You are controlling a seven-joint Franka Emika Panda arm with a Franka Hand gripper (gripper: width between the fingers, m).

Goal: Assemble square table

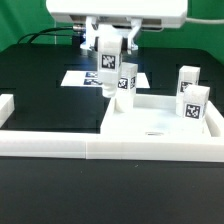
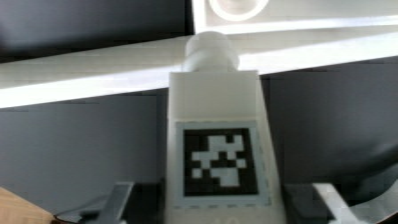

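Nearest the exterior camera runs the long low white border wall (image 1: 60,148), crossing the black table (image 1: 40,90) from the view's left to its right. Just behind it, toward the view's right, lies the square tabletop slab (image 1: 150,120), flat, with a raised rim and a small dark spot in its recessed panel. Two tagged leg blocks (image 1: 192,104) stand upright at the slab's right side, one just behind the other; whether they rest on the slab or beside it I cannot tell.

Above the slab's near left corner hangs the gripper (image 1: 110,62), its fingers partly closed around a tagged white leg (image 1: 109,68) held at a tilt, the lower end close over the corner; contact there is unclear. Another tagged block (image 1: 129,80) stands just beside it on the view's right.

From the wrist camera, the held leg (image 2: 217,130) fills the centre, its tag facing the lens, with grey fingertips (image 2: 121,200) flanking it.

Farthest back, the marker board (image 1: 82,78) lies flat on the table behind the gripper.
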